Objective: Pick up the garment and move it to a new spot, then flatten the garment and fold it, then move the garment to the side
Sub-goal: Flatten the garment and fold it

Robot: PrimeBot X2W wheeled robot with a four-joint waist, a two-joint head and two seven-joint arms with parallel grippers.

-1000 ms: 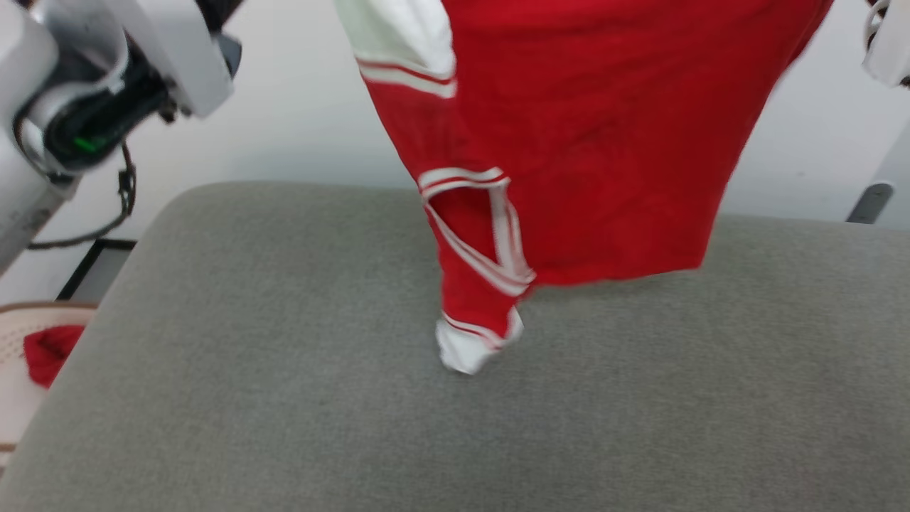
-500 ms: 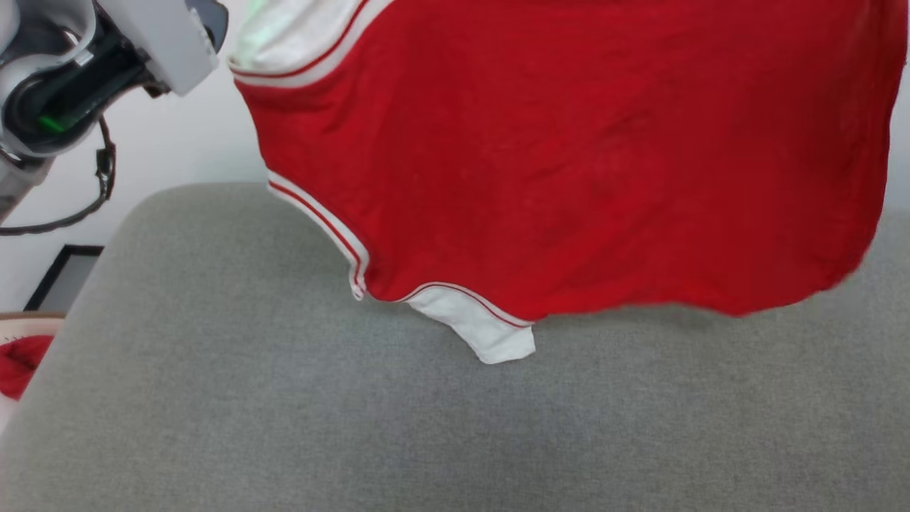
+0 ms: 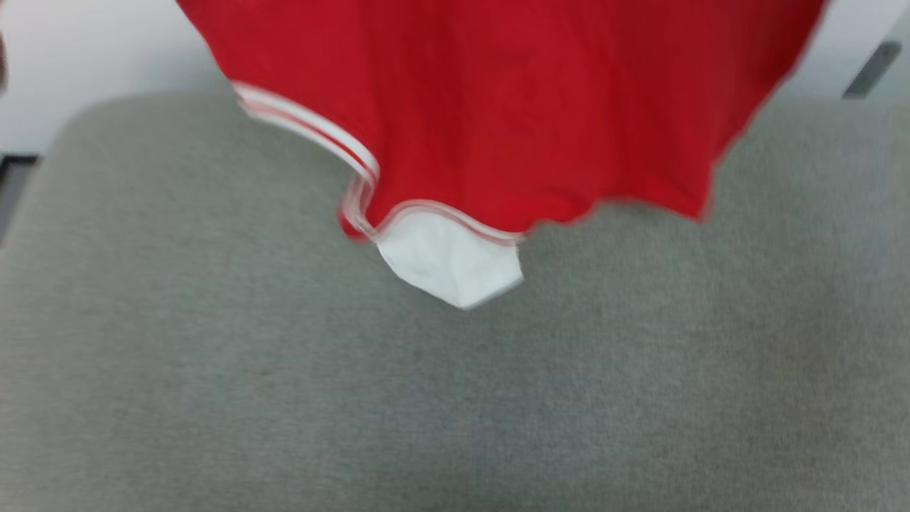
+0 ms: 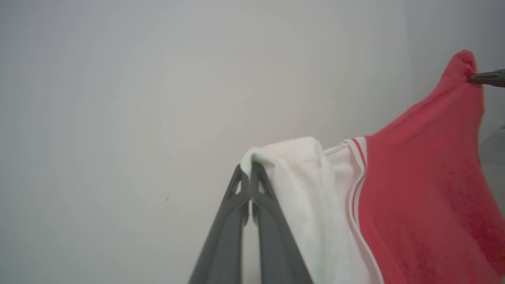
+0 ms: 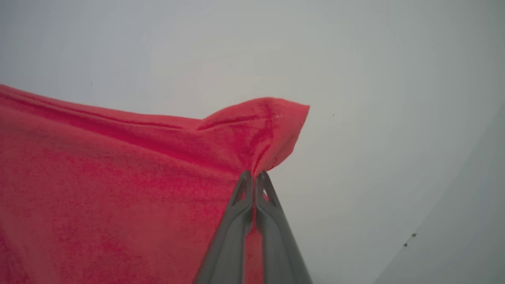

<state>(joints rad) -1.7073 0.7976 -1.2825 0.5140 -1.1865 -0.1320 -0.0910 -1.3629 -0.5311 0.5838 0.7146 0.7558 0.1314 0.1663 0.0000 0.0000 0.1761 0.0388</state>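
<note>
Left wrist view: my left gripper point(image 4: 249, 169) pinches the garment point(image 3: 498, 107) by its white sleeve, my right gripper point(image 5: 253, 175) clamps a red corner, and it hangs beneath both. Lifted, yes; laying flat, folding and setting aside remain.

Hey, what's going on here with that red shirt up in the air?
A two-armed robot is holding the red garment up, stretched between its arms. The left end effector is shut on a white sleeve, the right end effector on a red corner. The garment hangs above the grey padded surface, its other white sleeve dangling lowest; it is not yet laid flat or folded.
</note>
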